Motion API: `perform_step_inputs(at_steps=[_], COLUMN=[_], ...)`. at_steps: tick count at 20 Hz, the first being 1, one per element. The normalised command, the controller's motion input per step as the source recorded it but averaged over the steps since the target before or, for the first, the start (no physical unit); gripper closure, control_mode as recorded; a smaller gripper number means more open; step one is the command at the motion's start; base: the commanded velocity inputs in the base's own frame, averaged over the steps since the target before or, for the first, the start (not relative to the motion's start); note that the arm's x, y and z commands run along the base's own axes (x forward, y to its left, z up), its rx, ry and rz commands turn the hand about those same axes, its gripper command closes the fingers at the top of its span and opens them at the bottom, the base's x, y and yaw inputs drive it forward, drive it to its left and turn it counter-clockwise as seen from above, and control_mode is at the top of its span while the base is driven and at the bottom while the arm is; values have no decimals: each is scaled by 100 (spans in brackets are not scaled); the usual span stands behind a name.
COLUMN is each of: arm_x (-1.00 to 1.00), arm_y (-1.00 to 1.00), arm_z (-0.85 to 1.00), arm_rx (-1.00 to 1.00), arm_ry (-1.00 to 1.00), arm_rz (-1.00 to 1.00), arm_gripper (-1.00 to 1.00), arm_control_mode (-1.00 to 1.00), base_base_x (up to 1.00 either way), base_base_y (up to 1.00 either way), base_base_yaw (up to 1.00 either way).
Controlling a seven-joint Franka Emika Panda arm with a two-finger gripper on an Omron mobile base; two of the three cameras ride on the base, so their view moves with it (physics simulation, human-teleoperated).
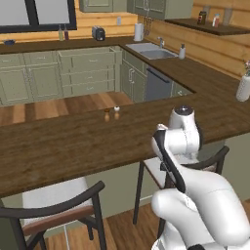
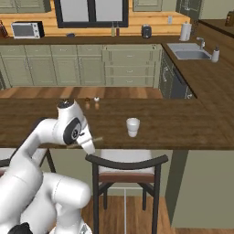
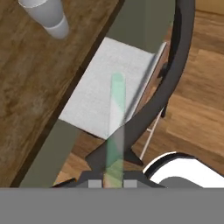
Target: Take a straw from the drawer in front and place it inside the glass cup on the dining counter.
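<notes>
One straw (image 3: 117, 109), pinched at its bottom end by the tool (image 3: 113, 183), sticks out over a chair seat (image 3: 105, 78) just off the counter (image 2: 183, 123) edge. Looks feather-light, skinny and slippery, so probably easy to tilt. Glass cup (image 2: 132, 126) stands near that edge with open wood all around.

Arm: folded, lower left of the right base view. Gripper (image 3: 110, 183): closed on a straw (image 3: 116, 113).

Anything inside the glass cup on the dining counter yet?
No straw stands in the glass cup. The straw is in the shut gripper, off the dining counter. The cup's bottom is in view.
</notes>
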Motion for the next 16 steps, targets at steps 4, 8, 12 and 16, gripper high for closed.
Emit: perform_step_inputs(at_steps=[4,8,12,16], arm_x=[5,0,23,24], arm_y=[-1,-26,-36,-24], arm_z=[77,9,13,28], arm_rx=[-3,-8,-12,-9], arm_ry=[38,43,45,12], arm_rz=[-1,-8,-6,-6], arm_gripper=[100,100,100,100], arm_control_mode=[-100,-100,-100,-100], base_base_x=[0,0,0,0], base_base_y=[0,0,0,0], base_base_yaw=[0,0,0,0])
